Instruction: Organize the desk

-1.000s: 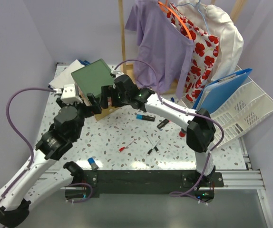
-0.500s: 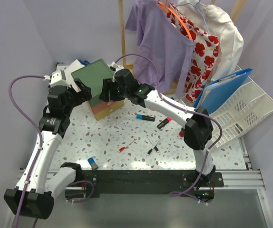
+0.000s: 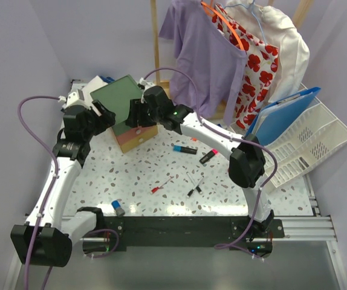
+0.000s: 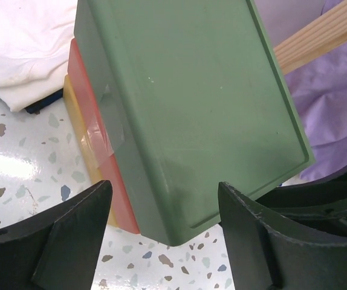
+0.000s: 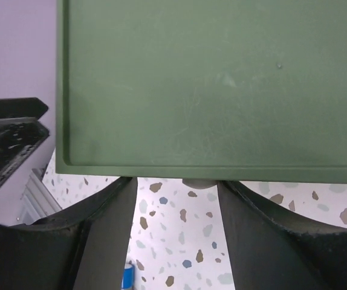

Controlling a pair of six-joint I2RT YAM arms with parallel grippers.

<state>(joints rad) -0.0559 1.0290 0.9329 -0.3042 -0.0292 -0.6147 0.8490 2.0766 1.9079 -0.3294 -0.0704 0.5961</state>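
A stack of small boxes, green on top of red and yellow ones, stands at the back left of the speckled white desk. My left gripper is open at the stack's left side. In the left wrist view its fingers straddle the near corner of the green box without touching it. My right gripper is open at the stack's right side. In the right wrist view its fingers sit just below the green box's edge, with bare desk between them.
On the desk lie a blue-black marker, a black and pink marker, a red pen, black pens and a blue-capped item. A white file tray with a blue folder stands at the right. Clothes hang behind, and a white cloth lies at the back left.
My left arm has swung back and to the left, bringing its open gripper to the stack's left side. My right gripper has shifted slightly back along the stack.
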